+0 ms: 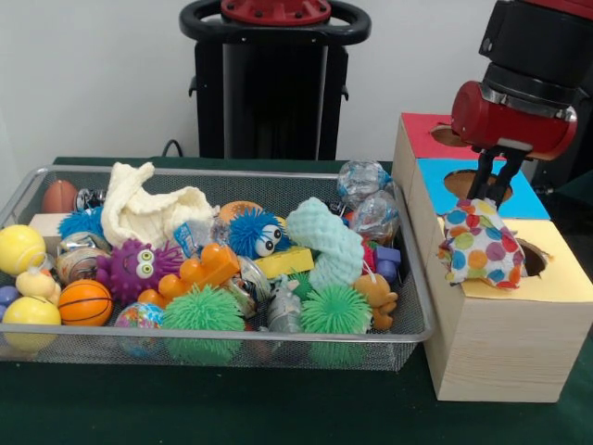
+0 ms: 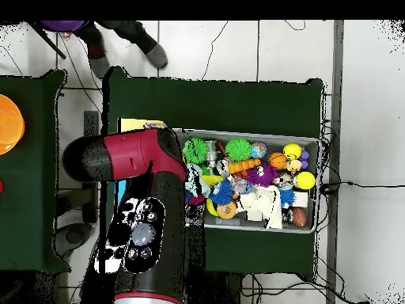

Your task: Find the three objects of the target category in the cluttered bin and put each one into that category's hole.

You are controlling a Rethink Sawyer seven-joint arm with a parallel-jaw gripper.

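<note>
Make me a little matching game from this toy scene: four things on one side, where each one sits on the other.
Things:
1. polka-dot cloth bunch
2. cream knitted cloth
3. toy basketball
4. red-faced box

Places:
A. back of the wire basket
B. farthest of the three boxes
C. held over the yellow-faced box's hole
D. front left of the basket

Pairs: 1-C, 2-A, 3-D, 4-B

front view close, low across table facing robot, overhead high, perhaps ceiling-mounted, both share wire bin (image 1: 222,348) (image 2: 312,186)
</note>
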